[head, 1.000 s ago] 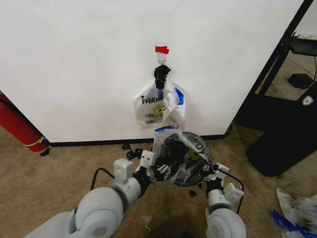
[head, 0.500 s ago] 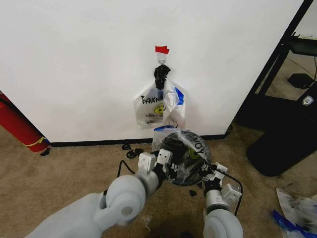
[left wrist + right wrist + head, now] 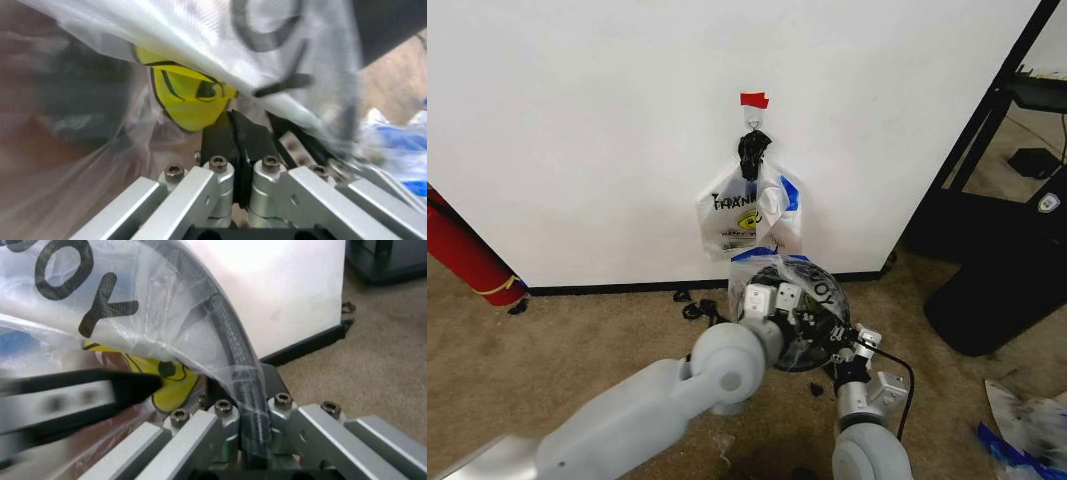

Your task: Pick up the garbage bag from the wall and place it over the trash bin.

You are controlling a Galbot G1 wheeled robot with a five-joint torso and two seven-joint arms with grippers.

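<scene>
- Beige carpet is lying below the wall, where tied bags are hanging from a hook.
- The garbage bag is draping over the trash bin at the baseboard.
- The left gripper is reaching inside the bin, its fingers pressing together, apparently pinching the film.
- The right gripper is clamping the bag-covered rim.

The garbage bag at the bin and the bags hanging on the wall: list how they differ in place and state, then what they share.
The garbage bag is spread over the trash bin near the floor; the hanging bags dangle from a hook high on the wall. The garbage bag lies between the left gripper and right gripper; the hanging bags are tied by a black knot. Both are thin clear plastic with black lettering, yellow and blue print.
</scene>
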